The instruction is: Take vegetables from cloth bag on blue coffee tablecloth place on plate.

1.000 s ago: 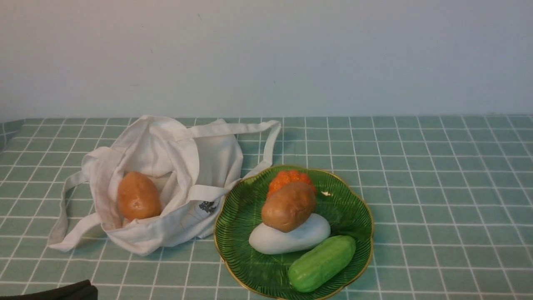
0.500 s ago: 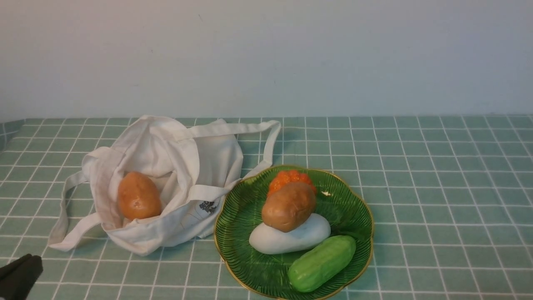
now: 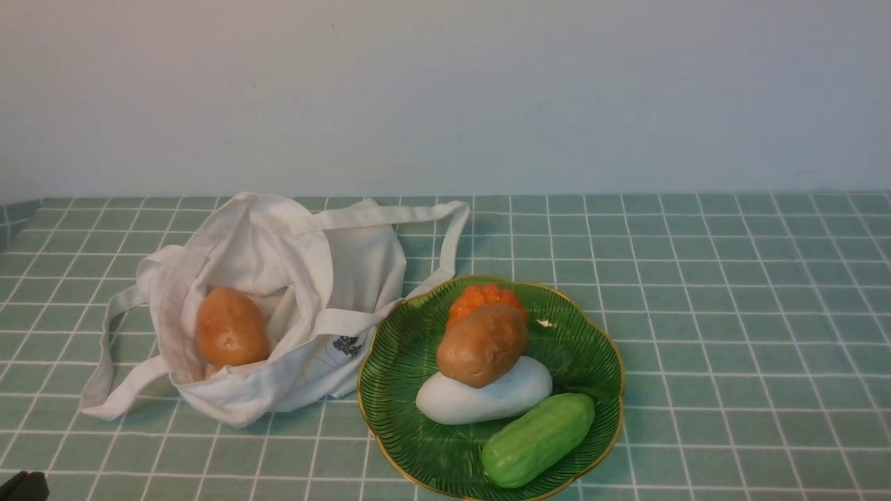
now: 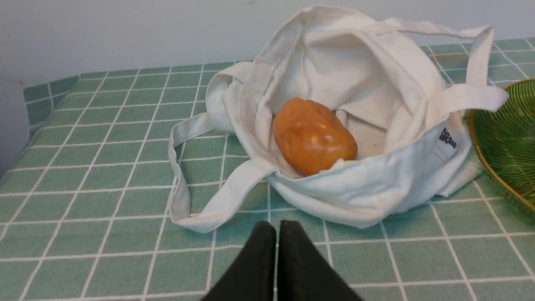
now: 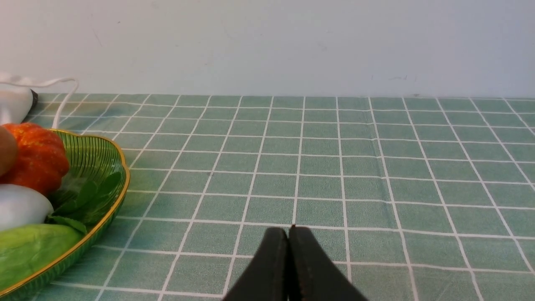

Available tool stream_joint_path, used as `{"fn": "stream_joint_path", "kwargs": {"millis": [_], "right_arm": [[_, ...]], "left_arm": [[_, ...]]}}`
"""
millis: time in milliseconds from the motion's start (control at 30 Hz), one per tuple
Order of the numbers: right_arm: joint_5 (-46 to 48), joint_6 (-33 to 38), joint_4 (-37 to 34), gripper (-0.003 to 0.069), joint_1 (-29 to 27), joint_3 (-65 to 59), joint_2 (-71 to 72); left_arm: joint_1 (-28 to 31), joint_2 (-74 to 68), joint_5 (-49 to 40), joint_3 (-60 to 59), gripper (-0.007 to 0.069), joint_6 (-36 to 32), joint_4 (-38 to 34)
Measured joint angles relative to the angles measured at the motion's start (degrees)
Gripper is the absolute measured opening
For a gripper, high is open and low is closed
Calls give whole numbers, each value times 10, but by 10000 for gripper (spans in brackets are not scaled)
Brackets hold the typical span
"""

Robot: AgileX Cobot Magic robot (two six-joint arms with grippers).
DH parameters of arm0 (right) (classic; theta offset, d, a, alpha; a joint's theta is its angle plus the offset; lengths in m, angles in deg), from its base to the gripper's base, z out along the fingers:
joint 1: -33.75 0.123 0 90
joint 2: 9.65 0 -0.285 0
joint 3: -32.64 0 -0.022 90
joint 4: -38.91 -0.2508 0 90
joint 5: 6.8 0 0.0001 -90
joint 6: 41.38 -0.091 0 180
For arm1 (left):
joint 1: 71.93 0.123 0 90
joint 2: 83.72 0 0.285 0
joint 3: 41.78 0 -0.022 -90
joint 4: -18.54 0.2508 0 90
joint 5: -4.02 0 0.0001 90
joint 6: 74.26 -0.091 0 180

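Both grippers are seen pressed shut and holding nothing: the left gripper (image 4: 276, 228) is held low just in front of the cloth bag (image 3: 299, 278), and the right gripper (image 5: 288, 234) is kept over bare tablecloth (image 3: 731, 313), well apart from the plate (image 3: 390, 348).

One potato (image 3: 482, 344) is already laid on the plate, on top of a white cucumber-shaped piece (image 3: 487, 400), with an orange pumpkin (image 3: 482, 297) behind it and a green cucumber-shaped piece (image 3: 537, 438) in front. A second potato (image 3: 230, 327) is left inside the open bag, beside the plate, so the task is judged to be not finished.

In the front view the long axis of this potato is nearly upright, tilted slightly, and its narrower end is pointed toward the back of the bag.
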State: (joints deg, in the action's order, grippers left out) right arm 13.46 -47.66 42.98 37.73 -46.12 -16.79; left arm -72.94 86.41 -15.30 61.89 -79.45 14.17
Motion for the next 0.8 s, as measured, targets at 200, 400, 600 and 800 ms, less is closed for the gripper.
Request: {"fn": "stream_joint_path", "kwargs": {"millis": [200, 400, 600, 800], "right_arm": [[0, 0, 0, -16, 0, 0, 0], [0, 0, 0, -16, 0, 0, 0], [0, 0, 0, -16, 0, 0, 0], [0, 0, 0, -16, 0, 0, 0]], "left_arm": [[-7, 27, -1, -24, -5, 0, -2], [-7, 27, -21, -25, -5, -1, -1], [-7, 27, -23, -25, -5, -1, -1], [-7, 27, -23, -25, -5, -1, -1]]}}
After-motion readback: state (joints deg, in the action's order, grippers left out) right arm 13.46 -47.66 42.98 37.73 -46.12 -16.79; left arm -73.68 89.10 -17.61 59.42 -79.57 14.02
